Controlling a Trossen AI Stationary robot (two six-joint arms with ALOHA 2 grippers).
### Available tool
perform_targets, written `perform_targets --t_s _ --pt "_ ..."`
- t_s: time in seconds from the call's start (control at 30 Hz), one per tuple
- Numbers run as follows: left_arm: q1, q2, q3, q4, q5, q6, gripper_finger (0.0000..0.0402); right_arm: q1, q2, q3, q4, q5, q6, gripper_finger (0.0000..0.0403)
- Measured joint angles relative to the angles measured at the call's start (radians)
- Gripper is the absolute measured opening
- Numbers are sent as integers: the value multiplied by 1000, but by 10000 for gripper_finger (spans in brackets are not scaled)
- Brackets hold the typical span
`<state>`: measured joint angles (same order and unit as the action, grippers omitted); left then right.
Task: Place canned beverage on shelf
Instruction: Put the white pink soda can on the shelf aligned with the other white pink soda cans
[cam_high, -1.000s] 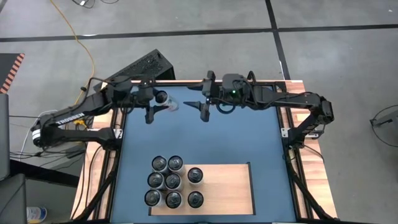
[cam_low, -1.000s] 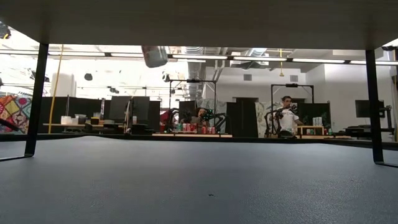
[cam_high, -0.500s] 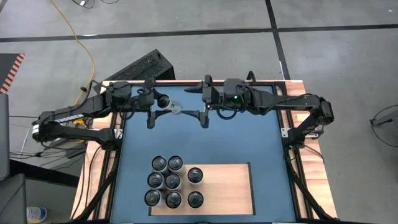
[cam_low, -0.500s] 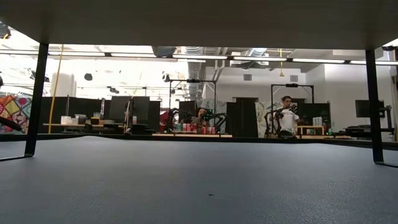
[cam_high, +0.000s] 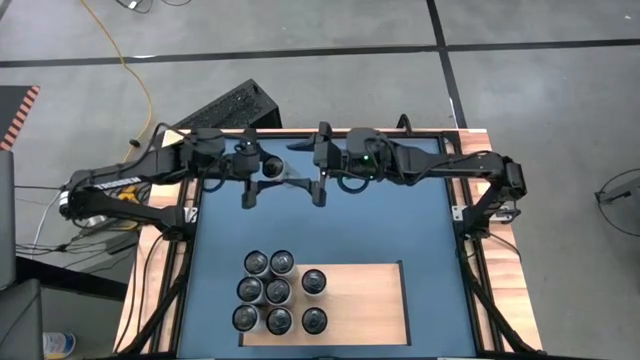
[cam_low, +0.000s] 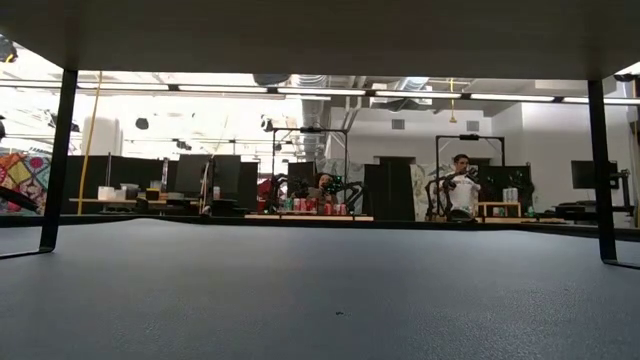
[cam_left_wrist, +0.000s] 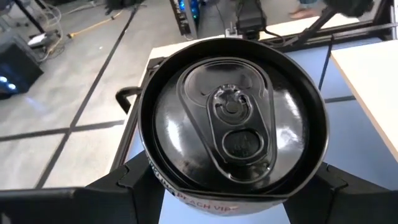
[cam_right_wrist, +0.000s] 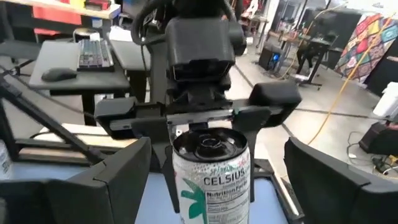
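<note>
A white canned beverage (cam_right_wrist: 210, 177) with a black top (cam_left_wrist: 231, 118) hangs high above the blue table's far part, with my left gripper (cam_high: 260, 172) shut on it. My right gripper (cam_high: 308, 168) faces it from the table's right, open. Its fingers (cam_right_wrist: 121, 180) stand on either side of the can without touching it. The pale wooden shelf (cam_high: 365, 300) lies at the table's near edge, with several black-topped cans (cam_high: 275, 292) standing on its left part. My left gripper pinches the can's side wall (cam_left_wrist: 163, 185) between its two fingers, around the middle of its height. The fingers come about level from the table's left. The can stands roughly upright, top up, lifted clear of the table.
Bare shelf wood (cam_high: 370, 320) lies to the right of the standing cans. Wooden strips (cam_high: 505, 280) run along the table's sides. A black slab (cam_high: 228, 106) lies on the floor beyond the far edge. A person (cam_low: 461, 185) shows far off in the room behind.
My left gripper has carried the can toward the table's right edge and upward, so only the can's bottom edge still shows at the top of the low view. My right gripper has come a little toward the left, and the can now stands between its fingers.
</note>
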<state>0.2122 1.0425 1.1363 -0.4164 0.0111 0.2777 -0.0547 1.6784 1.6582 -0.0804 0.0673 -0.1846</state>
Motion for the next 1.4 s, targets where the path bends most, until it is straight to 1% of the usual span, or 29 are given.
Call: perform_targets --t_s 0.17,0.37,0.57,0.93,1.13,1.2,1.27,1.4 --pt "-13 35 38 -2 1 32 232 0 38 17 -31 -45 27 350" --pt "-28 59 61 -22 -1 40 232 -1 94 52 -54 -42 15 350" --pt "-31 57 61 -32 -1 35 232 -7 97 62 -69 -42 -7 345" --pt "-46 58 61 -38 -8 39 232 -18 104 62 -98 -42 -3 260" --pt "-53 57 61 -42 -12 47 232 -18 106 62 -99 -40 -25 192" --pt "-54 57 61 -42 -12 51 232 -19 106 62 -99 -35 -30 190" --pt "-53 57 61 -43 -10 54 245 -18 107 62 -90 -23 -31 190" --pt "-54 55 61 -43 -9 52 296 -9 109 60 -56 12 -30 190"
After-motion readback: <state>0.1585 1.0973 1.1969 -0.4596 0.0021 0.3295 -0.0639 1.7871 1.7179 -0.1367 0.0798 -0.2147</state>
